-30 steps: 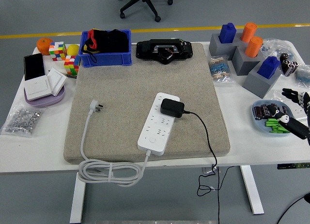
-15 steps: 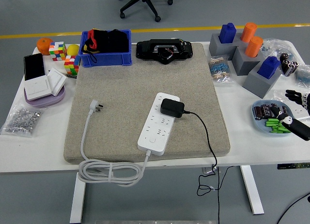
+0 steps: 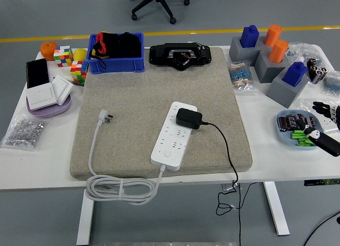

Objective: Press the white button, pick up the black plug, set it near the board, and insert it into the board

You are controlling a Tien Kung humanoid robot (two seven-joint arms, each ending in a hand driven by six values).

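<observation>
Head view: nearest, a coiled white cable (image 3: 121,188) hangs over the white tabletop's near edge, by a beige mat (image 3: 133,102), running to a white plug (image 3: 106,117) lying loose on the mat's left side. The white power board (image 3: 173,135) lies slantwise on the near middle of the mat, its white button (image 3: 167,154) at the near end. The black plug (image 3: 188,118) sits seated on the board's far right part, its black cord (image 3: 226,150) trailing right and over the tabletop's near edge. At the right edge the right hand (image 3: 325,126) hangs over a blue plate (image 3: 287,135) of small parts, fingers (image 3: 321,106) spread and holding nothing, well apart from the board. The left hand is out of sight. A bag of metal bits (image 3: 24,132) lies at near left, a purple plate with white switches (image 3: 47,94) beyond it. Farther off stand a blue bin (image 3: 116,62), a black device (image 3: 180,55), puzzle cubes (image 3: 64,56) and grey blocks with blue and orange pegs (image 3: 276,60).
</observation>
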